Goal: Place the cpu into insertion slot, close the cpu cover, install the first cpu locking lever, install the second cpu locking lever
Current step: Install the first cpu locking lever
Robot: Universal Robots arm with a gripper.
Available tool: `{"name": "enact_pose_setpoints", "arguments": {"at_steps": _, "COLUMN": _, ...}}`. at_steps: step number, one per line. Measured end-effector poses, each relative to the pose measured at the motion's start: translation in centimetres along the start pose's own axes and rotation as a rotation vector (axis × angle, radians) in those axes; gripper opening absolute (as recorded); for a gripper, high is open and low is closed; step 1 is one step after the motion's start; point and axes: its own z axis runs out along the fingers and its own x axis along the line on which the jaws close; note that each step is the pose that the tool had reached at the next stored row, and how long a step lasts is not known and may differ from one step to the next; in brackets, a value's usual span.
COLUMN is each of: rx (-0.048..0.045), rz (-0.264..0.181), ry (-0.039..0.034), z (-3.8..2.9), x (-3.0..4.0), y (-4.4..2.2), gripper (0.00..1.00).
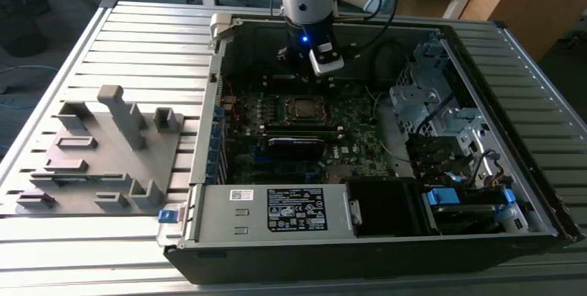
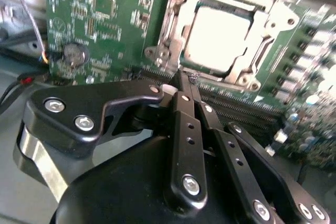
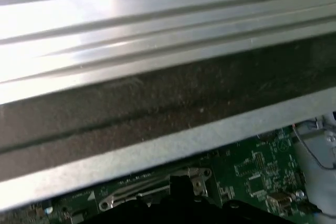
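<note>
Exterior view: the gripper (image 1: 317,62) hangs low inside the open computer case (image 1: 513,193), just beyond the socket (image 1: 303,108) on the green board (image 1: 358,145). The case lies on a ribbed metal worktop (image 1: 137,42), with a grey parts tray (image 1: 96,155) well apart at this view's left.

Second wrist view: the chip (image 2: 220,34) lies flat in the socket, its pale metal top showing through the window of the cover plate (image 2: 262,40), which looks folded down around it. The gripper (image 2: 185,80) has its jaws drawn together to a narrow tip that holds nothing; the tip sits at the near edge of the cover plate.

First wrist view: the case wall (image 3: 157,98) runs close across the camera, with a strip of board (image 3: 252,171) below it.

Stage, judged: chip seated and cover down; whether either locking lever is hooked I cannot tell.

Risk, tip: a slip off a thin lever would scrape the board or the memory slots (image 2: 247,114) just beside it.

Risk, cover: pressing off-centre could lift the plate and shift the chip on its contacts.

Risk, arm: the case wall is near, so a wide swing could strike it.
</note>
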Motion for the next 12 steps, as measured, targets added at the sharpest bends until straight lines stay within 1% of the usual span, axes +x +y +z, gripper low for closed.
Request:
{"name": "enact_pose_setpoints", "arguments": {"at_steps": 2, "rx": 0.0309, "rz": -0.005, "ry": -0.0062, "z": 0.01, "x": 0.0, "y": 0.0, "gripper": 0.1}}
{"name": "enact_pose_setpoints", "arguments": {"at_steps": 3, "rx": 0.0441, "rz": -0.008, "ry": -0.0089, "z": 0.01, "x": 0.0, "y": 0.01, "gripper": 0.1}}
{"name": "enact_pose_setpoints", "arguments": {"at_steps": 4, "rx": 0.0508, "rz": -0.009, "ry": -0.0105, "z": 0.0, "x": 0.0, "y": 0.0, "gripper": 0.1}}
{"name": "enact_pose_setpoints", "arguments": {"at_steps": 12, "rx": 0.0517, "rz": -0.009, "ry": -0.0107, "z": 0.0, "x": 0.0, "y": 0.0, "gripper": 0.1}}
